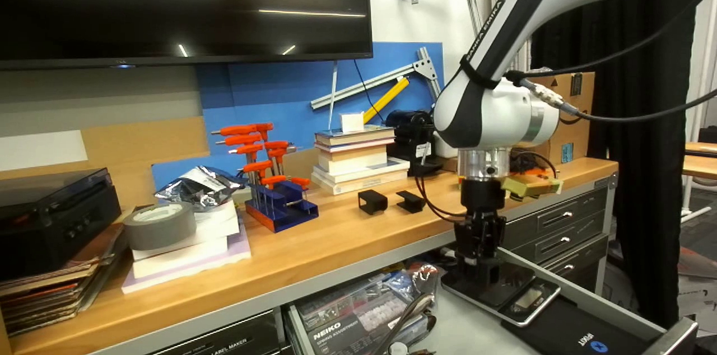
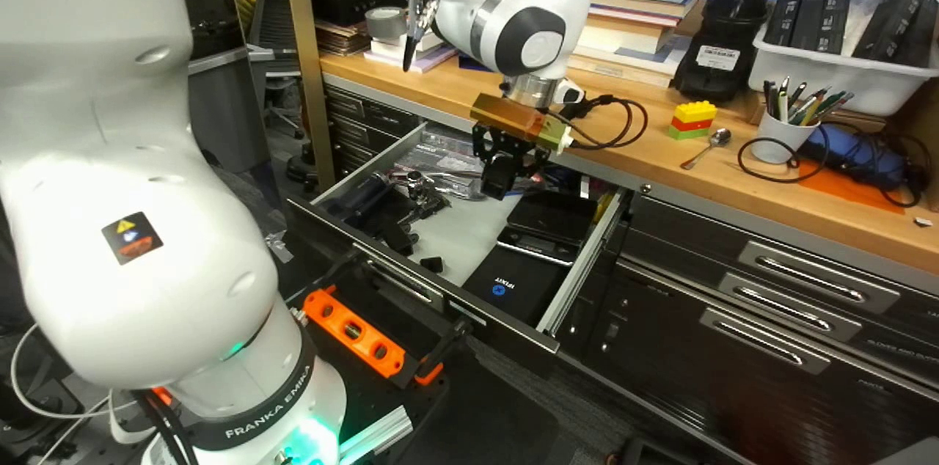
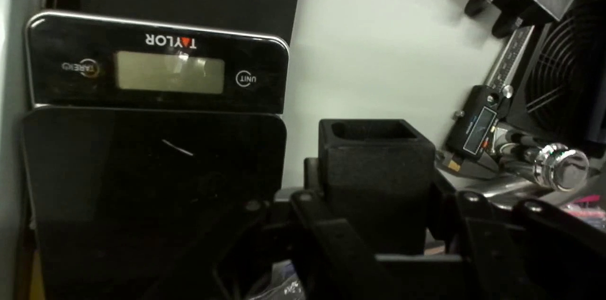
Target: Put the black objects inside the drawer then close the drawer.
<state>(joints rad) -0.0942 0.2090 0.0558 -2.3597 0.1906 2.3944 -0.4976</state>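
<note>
Gripper [image 3: 375,191]: was clamped on a black block [image 3: 376,163], a finger against each of two opposite sides, and hung over the drawer [image 2: 458,238].
Black block: pointed its hollow end away from the gripper; in the wrist view it appeared just beside the scale [image 3: 156,148].
Drawer: stood pulled out below the bench top [image 1: 336,226], its pale floor partly covered.
Bench top: bore a hollow black piece [image 1: 376,203] and a second black piece [image 1: 411,203], near each other but apart.
Small black piece [image 2: 431,264]: lay inside the drawer, near its front.
Scale: lay face up in the drawer near one side wall, with the iFixit case [image 2: 517,282] at its display end.
Calipers [image 3: 478,122]: lay in the drawer, across from the scale in the wrist view.
</note>
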